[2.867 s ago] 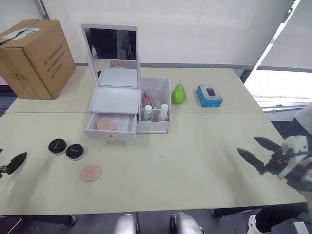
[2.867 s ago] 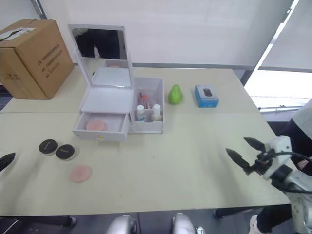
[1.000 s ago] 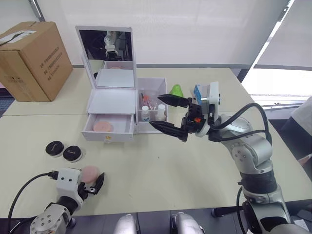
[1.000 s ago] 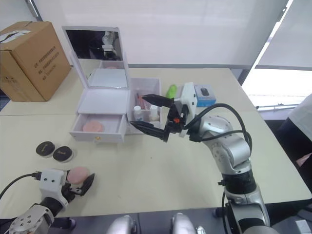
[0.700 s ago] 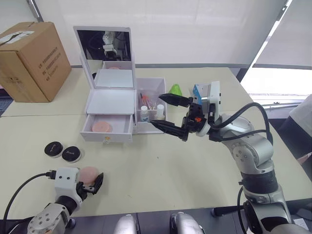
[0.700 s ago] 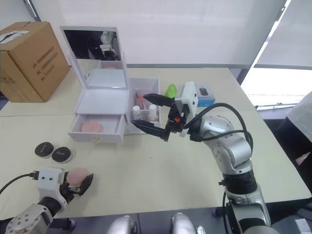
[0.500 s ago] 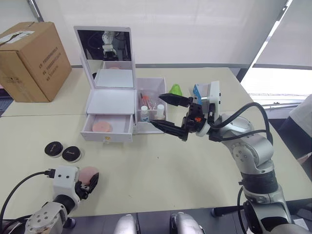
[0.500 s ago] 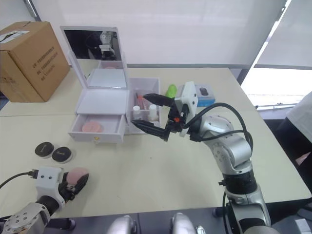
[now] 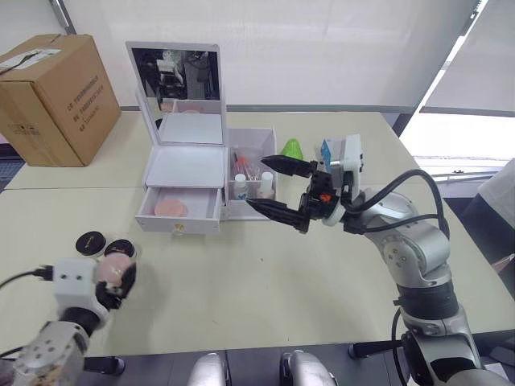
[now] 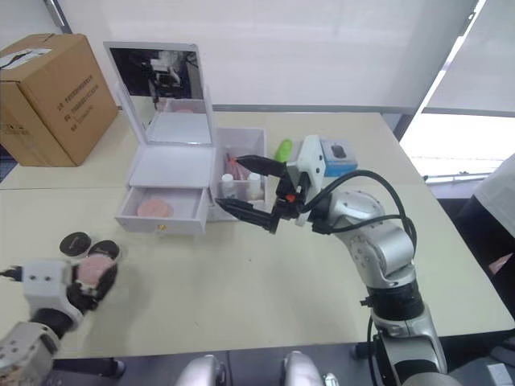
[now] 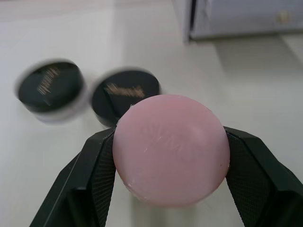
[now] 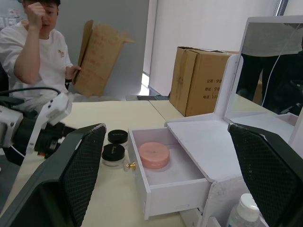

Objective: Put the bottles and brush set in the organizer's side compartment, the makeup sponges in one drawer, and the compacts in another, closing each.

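- Two arms showed in your head view. Your left gripper (image 9: 113, 277) sat at the near left of the table (image 9: 265, 273), pinching a pink makeup sponge (image 9: 113, 270) just near of the two black compacts (image 9: 91, 242). Your right gripper (image 9: 278, 186) hung spread wide in front of the white organizer (image 9: 187, 169), one finger over the side compartment (image 9: 253, 173), the other near the front edge of it, holding nothing. The bottles (image 9: 240, 186) stood in that compartment with the brush set (image 9: 245, 166) behind them. The lower drawer (image 9: 180, 211) stood pulled out with a second sponge (image 9: 170, 208) lying in it. The mirror lid (image 9: 175, 76) stood upright. A cardboard box (image 9: 52, 92) sat at the far left, a green pear-shaped object (image 9: 293, 149) and a small blue box (image 9: 328, 153) to the right of the organizer.
- From your left wrist you saw the sponge (image 11: 171, 149) clamped between both black fingers (image 11: 102, 177), lifted above the tabletop. Both compacts (image 11: 124, 93) lay beyond it, side by side, and the organizer's front corner (image 11: 246, 16) lay further off.
- From your right wrist you saw both broad fingers (image 12: 80, 175) far apart and empty. Between them lay the open drawer (image 12: 165, 182) with its pink sponge (image 12: 154, 154), and the two compacts (image 12: 113, 152) on the table next to it. Your left gripper (image 12: 54, 137) showed off to the side. A bottle cap (image 12: 248, 205) showed at the edge. Beyond the table a person (image 12: 40, 45) in a white shirt sat holding a piece of cardboard (image 12: 97, 56).
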